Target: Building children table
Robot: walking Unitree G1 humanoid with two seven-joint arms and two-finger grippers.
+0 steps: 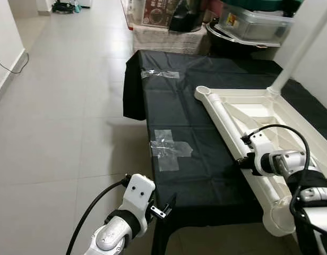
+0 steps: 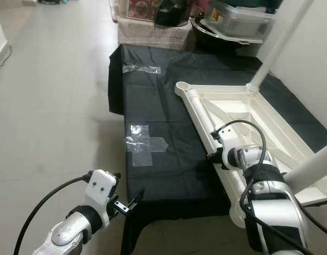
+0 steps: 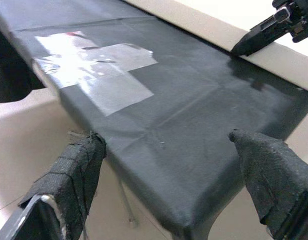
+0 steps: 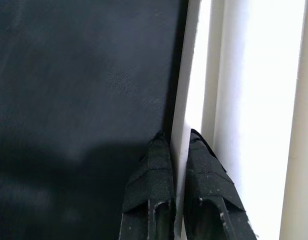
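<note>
One right pincer (image 4: 176,145) clamps tabletop (image 1: 259,114) rim; left pincer (image 3: 169,145) spread, floor-side.

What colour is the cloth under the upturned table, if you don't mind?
Black cloth, patched with clear tape; clearest in the left eye view.

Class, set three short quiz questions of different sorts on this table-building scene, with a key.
1. True or false: the right pincer is clamped on the rim of the upturned white table top.
2. Which covers the work surface? A) black cloth B) newspaper C) green mat
3. Fill in: the left pincer hangs open at the cloth's near ____.

Key: 1 true; 2 A; 3 corner.
</note>
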